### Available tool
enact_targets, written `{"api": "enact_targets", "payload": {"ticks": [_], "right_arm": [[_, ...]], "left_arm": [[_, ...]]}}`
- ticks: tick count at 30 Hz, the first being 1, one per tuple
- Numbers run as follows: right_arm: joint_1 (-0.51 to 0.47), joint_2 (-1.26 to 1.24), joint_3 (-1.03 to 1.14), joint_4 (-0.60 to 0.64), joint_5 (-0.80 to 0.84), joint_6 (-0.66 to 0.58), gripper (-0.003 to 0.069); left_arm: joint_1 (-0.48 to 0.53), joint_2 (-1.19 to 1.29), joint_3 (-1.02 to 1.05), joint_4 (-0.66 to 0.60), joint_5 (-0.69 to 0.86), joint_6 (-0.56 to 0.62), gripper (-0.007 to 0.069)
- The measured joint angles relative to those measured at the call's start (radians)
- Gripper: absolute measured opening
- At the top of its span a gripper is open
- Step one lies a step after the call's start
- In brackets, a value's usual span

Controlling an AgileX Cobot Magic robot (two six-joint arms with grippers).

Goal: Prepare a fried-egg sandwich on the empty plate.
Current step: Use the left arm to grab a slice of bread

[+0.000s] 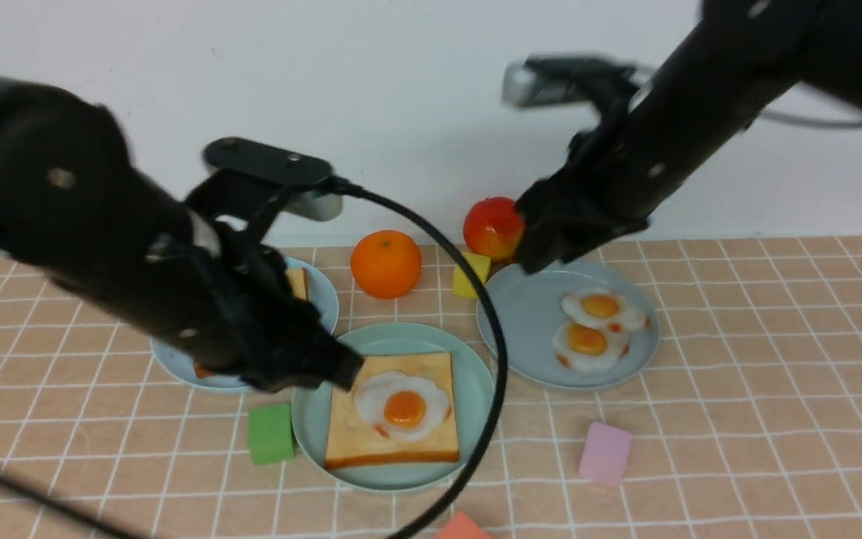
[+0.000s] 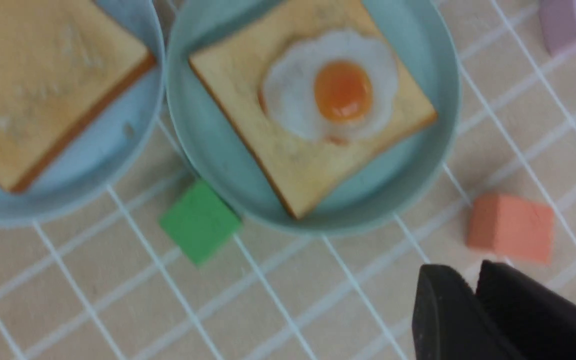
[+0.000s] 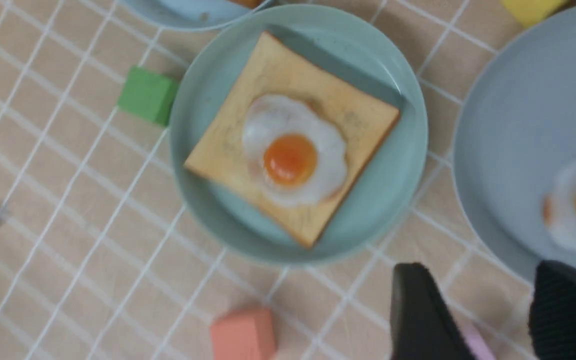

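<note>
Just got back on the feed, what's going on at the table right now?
A toast slice with a fried egg on top lies on the mint plate. The second toast sits on the pale blue plate, so the sandwich lacks its top. The left gripper is shut and empty. The right gripper is open and empty, over the grey plate.

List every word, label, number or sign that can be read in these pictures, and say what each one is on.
None: no text, number or sign can be read in any view.
The green plate, toast, fried egg, green block, pink block, orange and checked cloth are all plain.
The left arm and right arm are blurred; no marking on them is legible.
</note>
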Motion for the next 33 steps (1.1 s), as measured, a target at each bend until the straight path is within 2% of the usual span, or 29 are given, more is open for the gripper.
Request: {"api": "enact_targets", "payload": {"ticks": [4, 8, 9, 10, 11, 12, 15, 20, 26, 33], "right_arm": [[0.000, -0.091, 0.020, -0.011, 0.022, 0.000, 0.0247], [0.000, -0.290, 0.157, -0.016, -0.050, -0.008, 0.0127], [0.000, -0.300, 0.167, -0.016, -0.050, -0.008, 0.0122], [0.000, -0.383, 0.262, -0.013, -0.111, -0.031, 0.0082], [0.000, -0.404, 0.274, -0.012, -0.118, -0.035, 0.0078], [0.000, -0.487, 0.371, -0.001, -0.180, -0.068, 0.0046], [0.000, -0.611, 0.534, 0.019, -0.288, -0.140, 0.0003], [0.000, -0.792, 0.798, 0.098, -0.440, -0.253, -0.0014], [0.000, -0.858, 0.910, 0.178, -0.461, -0.282, -0.0014], [0.000, -0.861, 0.915, 0.234, -0.465, -0.284, -0.0012]], "left_arm": [[0.026, 0.074, 0.000, 0.033, -0.068, -0.039, 0.0110], [0.161, 0.167, -0.041, 0.016, -0.077, -0.111, 0.0110], [0.161, 0.171, -0.044, 0.016, -0.077, -0.111, 0.0110], [0.239, 0.200, -0.074, -0.025, -0.075, -0.121, 0.0111], [0.248, 0.202, -0.082, -0.031, -0.073, -0.121, 0.0111], [0.319, 0.226, -0.108, -0.087, -0.072, -0.123, 0.0112], [0.425, 0.270, -0.148, -0.199, -0.072, -0.129, 0.0116], [0.553, 0.381, -0.203, -0.347, -0.074, -0.131, 0.0171], [0.561, 0.503, -0.248, -0.355, -0.091, -0.124, 0.0281], [0.561, 0.641, -0.267, -0.368, -0.122, -0.087, 0.0307]]}}
